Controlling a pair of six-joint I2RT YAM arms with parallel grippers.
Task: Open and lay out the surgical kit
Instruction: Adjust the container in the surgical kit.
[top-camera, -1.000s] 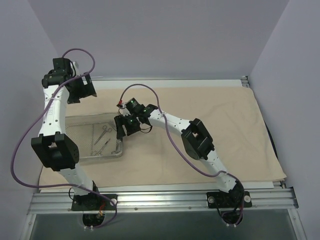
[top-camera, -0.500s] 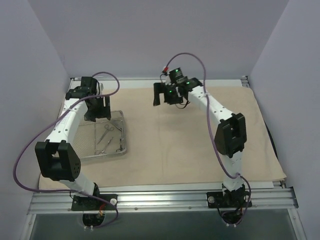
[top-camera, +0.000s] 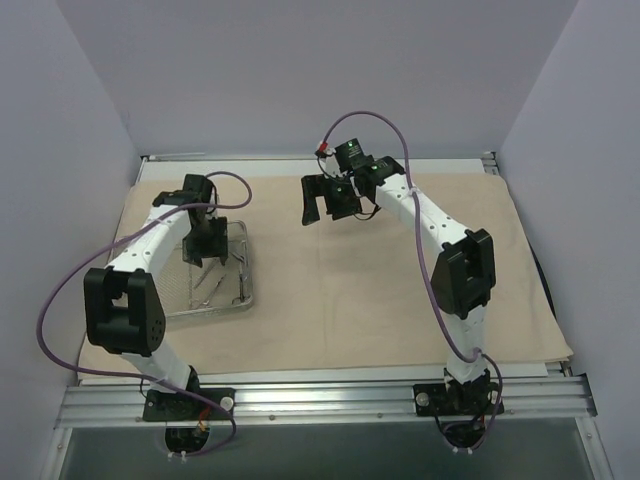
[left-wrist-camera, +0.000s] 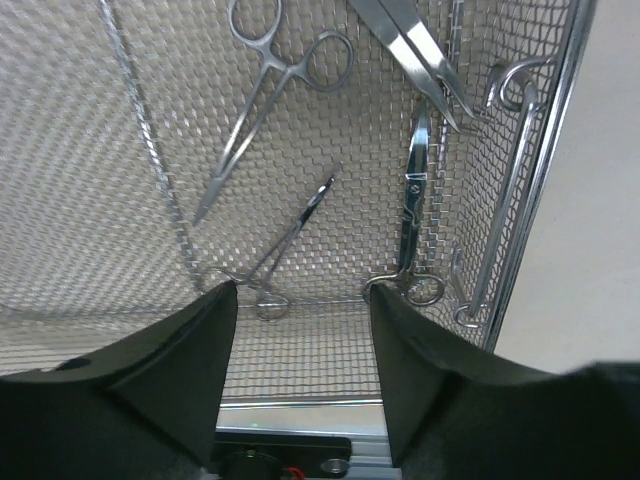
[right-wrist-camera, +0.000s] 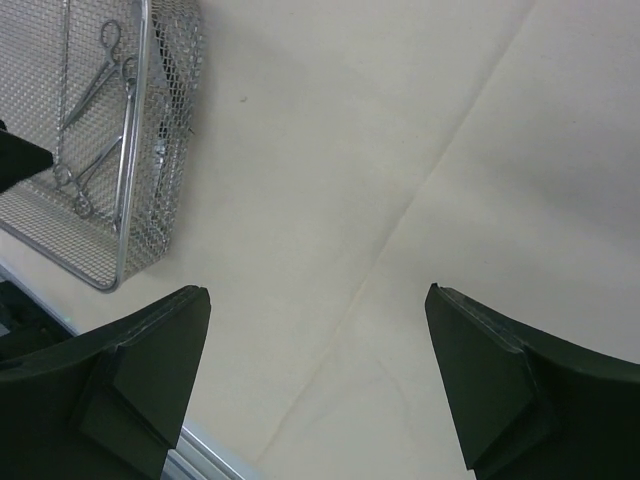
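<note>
The beige cloth wrap (top-camera: 400, 280) lies spread flat over the table. On its left part stands the silver wire-mesh tray (top-camera: 248, 288) with several thin ring-handled instruments (top-camera: 208, 287) lying loose in it. My left gripper (top-camera: 205, 242) hangs low over the tray's far half. In the left wrist view the left gripper (left-wrist-camera: 300, 305) is open, with a clamp's ring showing over the mesh between its fingers. A clamp (left-wrist-camera: 290, 235) and another clamp (left-wrist-camera: 410, 205) lie just beyond the fingertips. My right gripper (top-camera: 325, 200) is raised over bare cloth at the back middle. The right gripper (right-wrist-camera: 315, 295) stands wide open, holding nothing.
The tray's wire handle (left-wrist-camera: 505, 190) runs along its right wall. The tray (right-wrist-camera: 130, 150) is well to the left of the right gripper. An aluminium rail (top-camera: 330, 395) borders the near edge. Purple walls close in the back and both sides.
The right gripper left the tray's right edge and rose to the back middle, opening wide. The left gripper came down from the back left over the tray, and its jaws have narrowed.
</note>
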